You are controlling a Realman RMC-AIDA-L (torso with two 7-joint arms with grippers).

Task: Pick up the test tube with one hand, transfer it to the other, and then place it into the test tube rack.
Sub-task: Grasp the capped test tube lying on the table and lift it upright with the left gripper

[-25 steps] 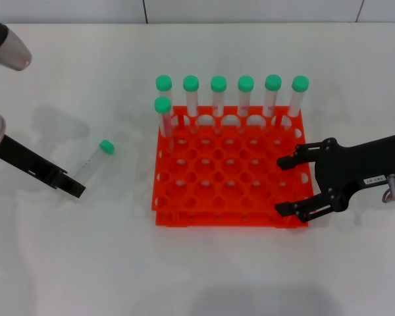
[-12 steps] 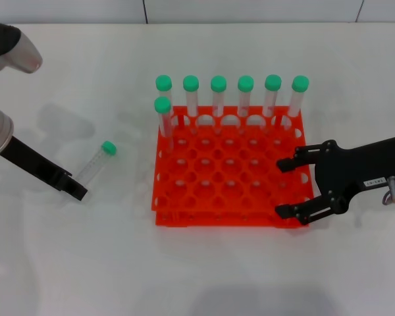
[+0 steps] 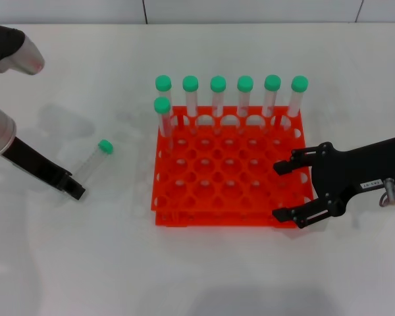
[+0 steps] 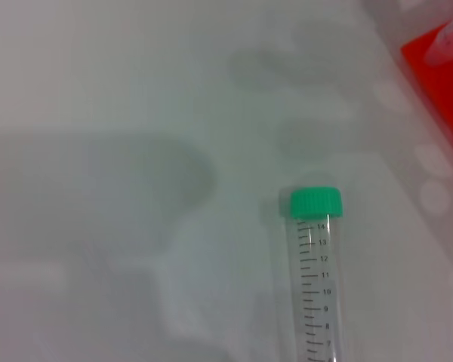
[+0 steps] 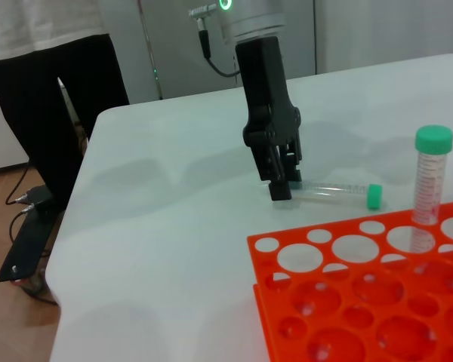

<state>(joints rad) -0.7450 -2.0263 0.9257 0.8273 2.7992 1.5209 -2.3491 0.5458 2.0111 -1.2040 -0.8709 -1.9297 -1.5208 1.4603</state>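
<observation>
Head view is showing the test tube [image 3: 92,160] lying flat on the white desk [image 3: 197,276], well to the left of the rack, its green cap [image 3: 105,146] pointing toward the rack and away from the robot. The left gripper [image 3: 74,190] is reaching down at the tube's bottom end; in the right wrist view its jaws are standing around that end of the tube [image 5: 334,193], touching the desk or nearly so, and I cannot tell whether they are pinching it or just sitting around it. The left wrist view is looking straight down the tube [image 4: 315,279], with its printed scale showing. The orange rack [image 3: 230,178] is sitting mid-desk, holding seven other green-capped tubes [image 3: 218,99] upright, six along its far row and one just in front of the far-left corner. The right gripper [image 3: 286,192], wearing a white sticker, is hovering at the rack's near right corner with jaws spread wide, holding nothing.
</observation>
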